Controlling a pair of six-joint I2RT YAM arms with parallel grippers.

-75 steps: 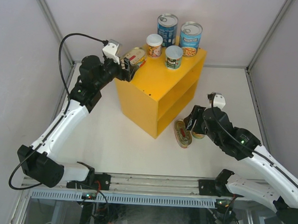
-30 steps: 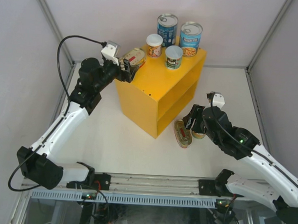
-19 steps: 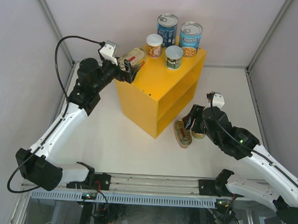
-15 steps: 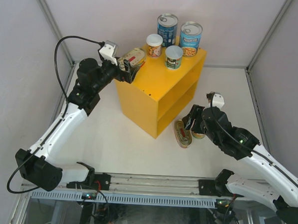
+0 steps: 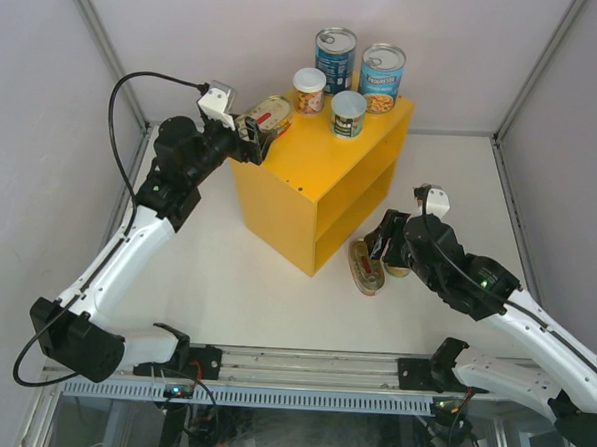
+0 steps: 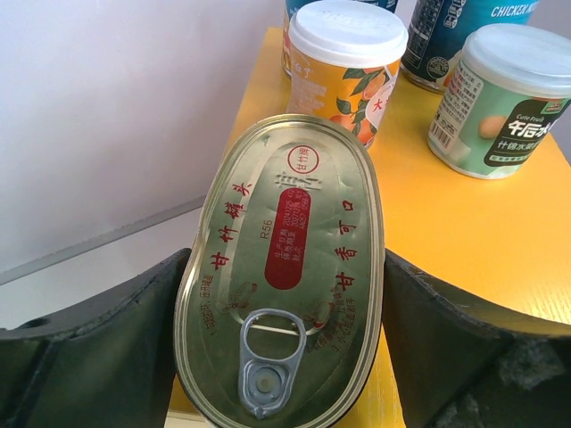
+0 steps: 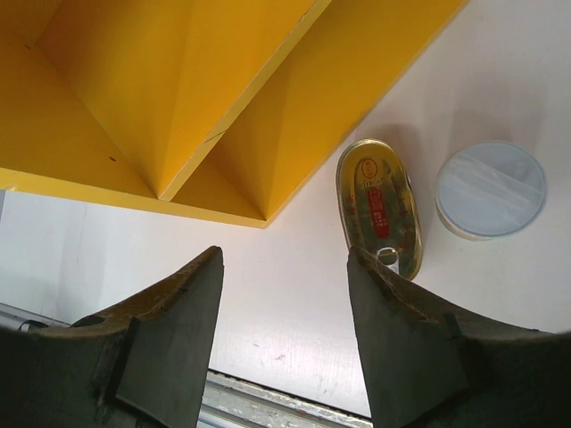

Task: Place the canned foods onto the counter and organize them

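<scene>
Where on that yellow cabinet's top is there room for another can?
The cabinet top is bare in its near half, between the oval tin and the green-labelled small can; the far edge is crowded.

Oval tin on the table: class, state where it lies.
In the top view the oval tin lies right of centre on the table, by the yellow counter's open side, a small pale-lidded can just right of it.

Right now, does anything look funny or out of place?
Yes. One oval tin is at the counter's corner inside the left tool, seemingly poking past the edge. A second oval tin and a small can sit on the table.
</scene>
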